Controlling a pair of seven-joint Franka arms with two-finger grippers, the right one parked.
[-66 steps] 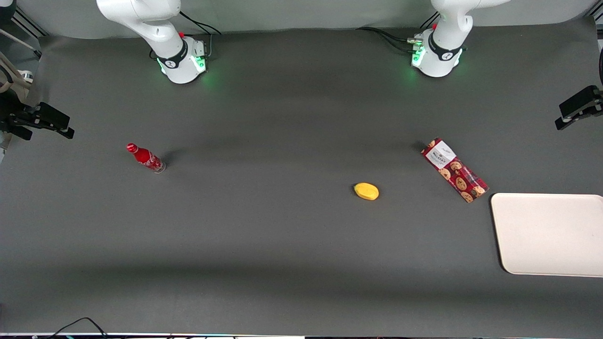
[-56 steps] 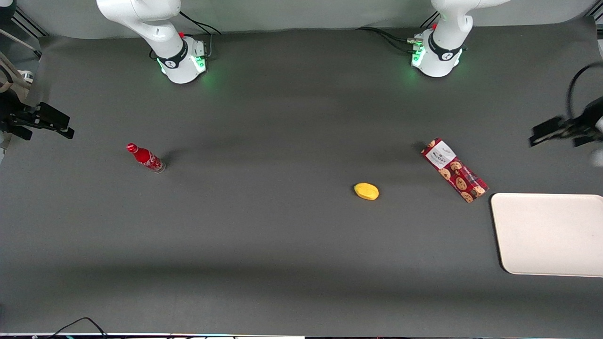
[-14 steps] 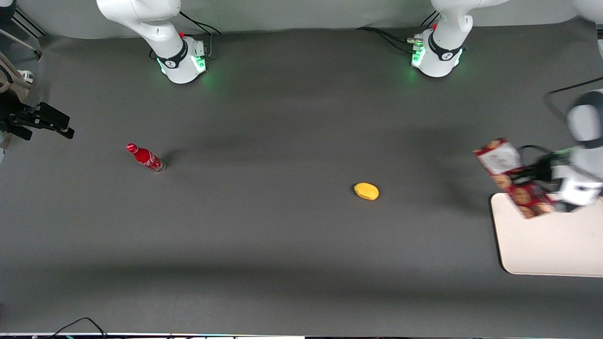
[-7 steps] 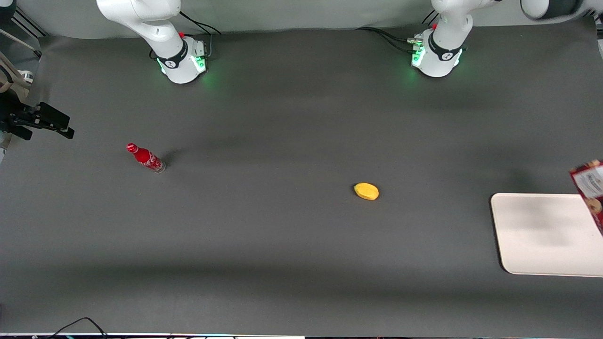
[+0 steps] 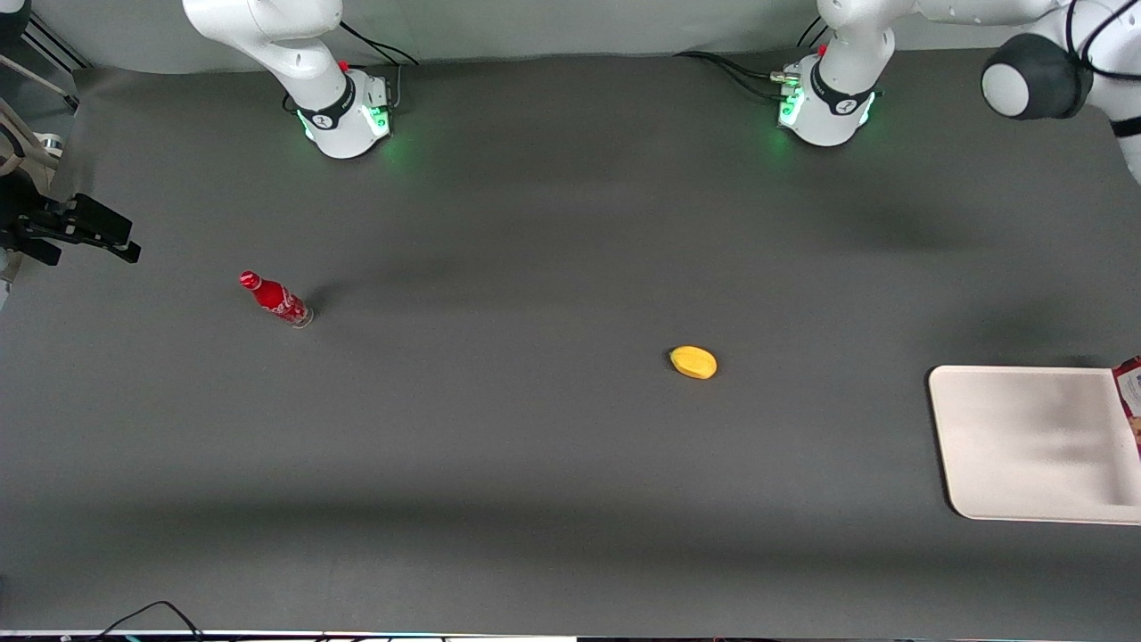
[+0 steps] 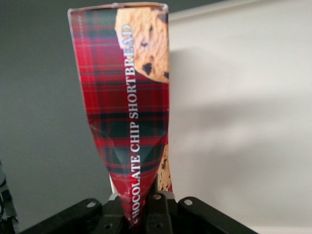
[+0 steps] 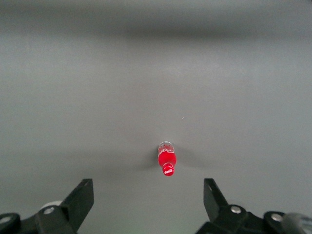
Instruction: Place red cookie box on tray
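Note:
The red cookie box is dark-red tartan with chocolate-chip cookies and the words CHOCOLATE CHIP SHORTBREAD. My left gripper is shut on its near end and holds it in the air over the edge of the cream-beige tray. In the front view only a sliver of the box shows at the picture's edge, above the tray at the working arm's end of the table. The gripper itself is out of the front view; the box casts a soft shadow on the tray.
A yellow lemon-shaped object lies mid-table, toward the parked arm from the tray. A small red bottle stands toward the parked arm's end; it also shows in the right wrist view. The working arm's elbow hangs above the table's back.
The box lay on the table near the tray; the gripper took hold of it, lifted it and carried it toward the working arm's end, now over the tray at the picture's edge.

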